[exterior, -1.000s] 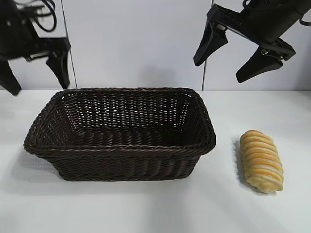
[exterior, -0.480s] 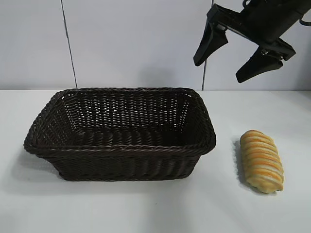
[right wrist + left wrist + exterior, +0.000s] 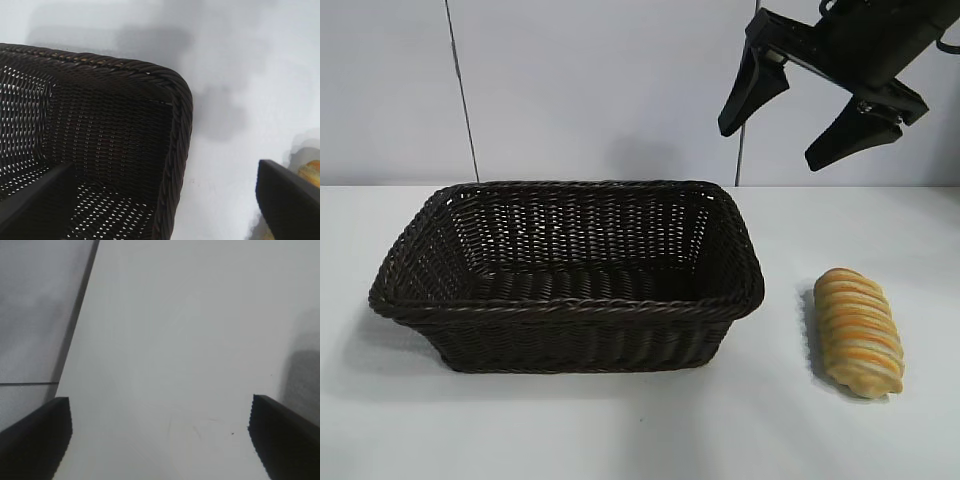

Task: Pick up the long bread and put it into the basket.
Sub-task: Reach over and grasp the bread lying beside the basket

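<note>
The basket, dark brown wicker, stands on the white table left of centre and holds nothing. The long bread, a golden ridged loaf, lies on the table to the basket's right, apart from it. My right gripper hangs open high above the gap between the basket's right end and the bread. In the right wrist view its fingers straddle the basket's corner, and a sliver of bread shows by one finger. My left gripper is out of the exterior view; its wrist view shows it open over bare table.
A grey wall with two dark vertical seams stands behind the table. In the left wrist view the white tabletop ends at an edge with grey floor beyond it. White table stretches in front of the basket and the bread.
The left arm, seen at the exterior view's upper left a second ago, has gone out of that view. The right arm, basket and bread have not moved.
</note>
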Controlling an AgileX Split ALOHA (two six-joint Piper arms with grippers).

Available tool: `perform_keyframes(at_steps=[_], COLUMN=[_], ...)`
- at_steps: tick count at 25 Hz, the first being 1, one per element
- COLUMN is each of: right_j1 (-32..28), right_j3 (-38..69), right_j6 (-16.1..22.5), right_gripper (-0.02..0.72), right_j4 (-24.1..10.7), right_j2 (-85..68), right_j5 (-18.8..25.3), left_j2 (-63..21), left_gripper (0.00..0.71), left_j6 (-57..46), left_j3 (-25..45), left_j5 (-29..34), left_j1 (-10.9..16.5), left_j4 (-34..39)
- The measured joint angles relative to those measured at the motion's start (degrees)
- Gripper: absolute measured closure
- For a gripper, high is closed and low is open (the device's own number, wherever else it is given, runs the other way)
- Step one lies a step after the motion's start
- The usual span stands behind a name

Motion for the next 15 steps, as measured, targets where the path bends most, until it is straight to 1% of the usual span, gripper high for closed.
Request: perform_keyframes(at_steps=[2,5,7,11,15], right_j1=[0.0,0.0,0.0,0.0,0.0], right_j3=[0.0,0.0,0.0,0.0,0.0], right_j6=[0.0,0.0,0.0,0.0,0.0], right_gripper=[0.008,0.008,0.008,0.008,0.008], right_j4=[0.0,0.0,0.0,0.0,0.0], right_j2=[0.0,0.0,0.0,0.0,0.0], right_j5=[0.0,0.0,0.0,0.0,0.0], left_j2=[-6.1,-14.7,-20.9,-32.1,-42.4], left_gripper=[0.016,0.016,0.016,0.016,0.016], left_j6=[1.5,3.4,4.4,4.6,2.7], left_j3=[2.7,7.5,12.4,21.8,31.5], left_j5=[-1.3,-3.1,-3.2,-3.2,-2.7], left_j1=[-0.6,-3.2,-4.0,-4.1,-4.1], left_j4=[-2.0,-2.7,-3.0,-3.1,-5.1])
